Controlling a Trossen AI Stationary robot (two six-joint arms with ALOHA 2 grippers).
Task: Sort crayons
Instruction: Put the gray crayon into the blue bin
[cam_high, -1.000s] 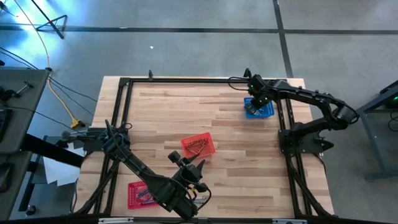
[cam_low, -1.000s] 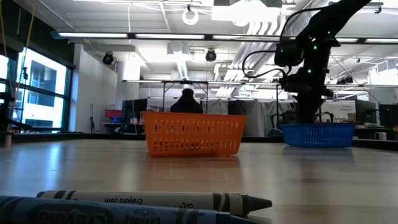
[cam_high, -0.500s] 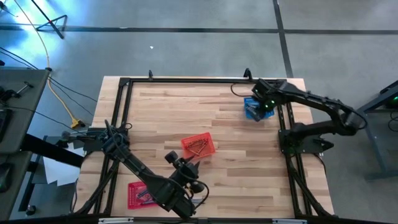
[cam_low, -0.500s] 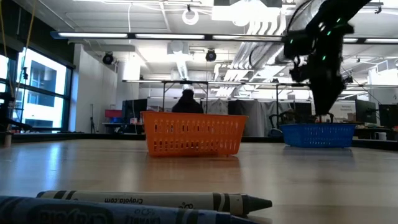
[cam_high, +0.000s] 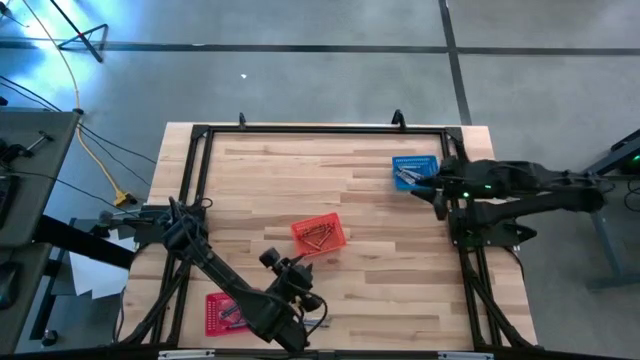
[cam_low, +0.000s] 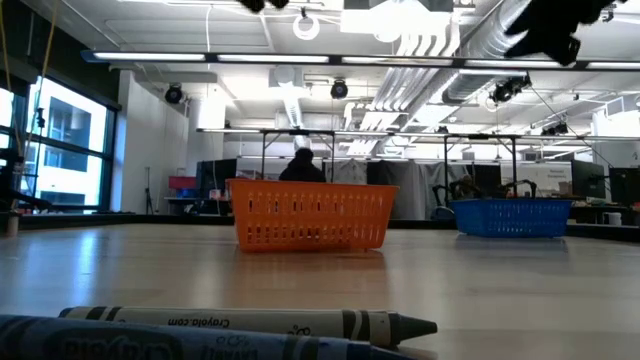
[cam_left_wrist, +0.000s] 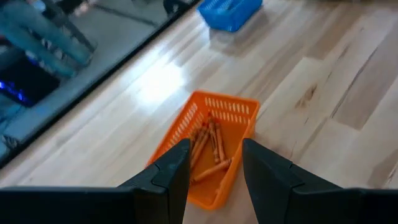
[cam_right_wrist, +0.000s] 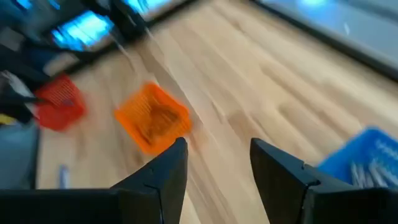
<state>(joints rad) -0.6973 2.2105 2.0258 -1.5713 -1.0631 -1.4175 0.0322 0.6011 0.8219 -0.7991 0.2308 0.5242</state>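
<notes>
Red-orange crayons (cam_left_wrist: 210, 149) lie in the orange basket (cam_high: 318, 234) at the table's middle. Grey and bluish crayons (cam_high: 405, 176) lie in the blue basket (cam_high: 413, 170) at the far right. A grey crayon (cam_low: 250, 322) and a blue crayon (cam_low: 180, 345) lie side by side on the table at its near edge. My left gripper (cam_high: 278, 262) (cam_left_wrist: 214, 146) hovers open, just near and left of the orange basket. My right gripper (cam_high: 420, 189) (cam_right_wrist: 217, 146) stands open and raised beside the blue basket's near side.
A red basket (cam_high: 225, 312) with several crayons sits at the near left, beside my left arm. A black frame (cam_high: 300, 130) runs round the table's edges. Bare wood lies between the orange and blue baskets. A person (cam_low: 302, 165) shows in the room beyond.
My right gripper has risen out of the blue basket and drawn back toward the table's near right. My left gripper has shifted a little toward the table's left edge, staying near the orange basket. The baskets have kept still.
</notes>
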